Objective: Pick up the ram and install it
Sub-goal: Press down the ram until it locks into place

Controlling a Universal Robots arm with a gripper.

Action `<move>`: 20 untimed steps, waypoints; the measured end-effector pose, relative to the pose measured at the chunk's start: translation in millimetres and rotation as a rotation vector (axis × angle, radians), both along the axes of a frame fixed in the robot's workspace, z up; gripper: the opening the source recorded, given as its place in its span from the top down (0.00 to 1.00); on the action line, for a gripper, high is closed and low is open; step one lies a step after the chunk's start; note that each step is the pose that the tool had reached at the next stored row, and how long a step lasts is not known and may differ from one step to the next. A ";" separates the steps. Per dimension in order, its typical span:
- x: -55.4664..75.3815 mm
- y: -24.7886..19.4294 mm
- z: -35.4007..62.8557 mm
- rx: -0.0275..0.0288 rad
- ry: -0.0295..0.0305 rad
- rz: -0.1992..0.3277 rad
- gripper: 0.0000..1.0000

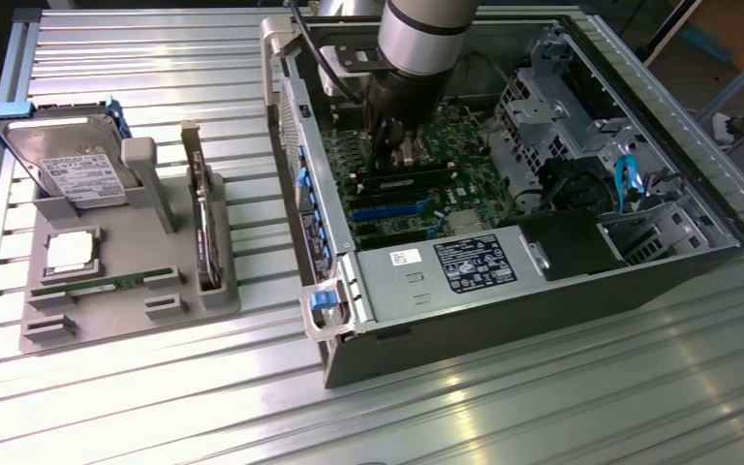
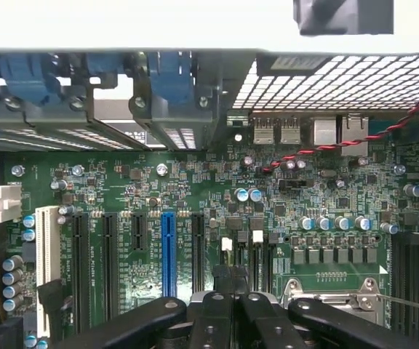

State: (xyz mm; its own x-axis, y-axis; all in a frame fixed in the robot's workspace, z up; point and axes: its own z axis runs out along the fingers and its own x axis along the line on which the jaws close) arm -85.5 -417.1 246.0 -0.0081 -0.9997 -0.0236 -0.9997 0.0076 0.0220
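Note:
My gripper hangs inside the open computer case, its tips just above the green motherboard and the black memory slots. In the wrist view the gripper is shut, with its black fingers pressed together directly over the memory slots. Nothing is pinched between them. A green ram stick stands on edge in the grey holder at the exterior view's left, far from the gripper.
The holder also carries a silver hard drive, a square silver processor and a long board standing on edge. Case walls, a drive cage and cables surround the motherboard. A ribbed metal table lies around the case.

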 end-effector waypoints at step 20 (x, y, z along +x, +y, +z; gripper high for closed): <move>0.0 0.0 12.1 -0.0008 0.0055 0.000 0.89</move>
State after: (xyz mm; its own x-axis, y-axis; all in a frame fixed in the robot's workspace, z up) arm -85.5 -417.1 258.1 -0.0083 -0.9997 -0.0228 -0.9996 0.0077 0.0275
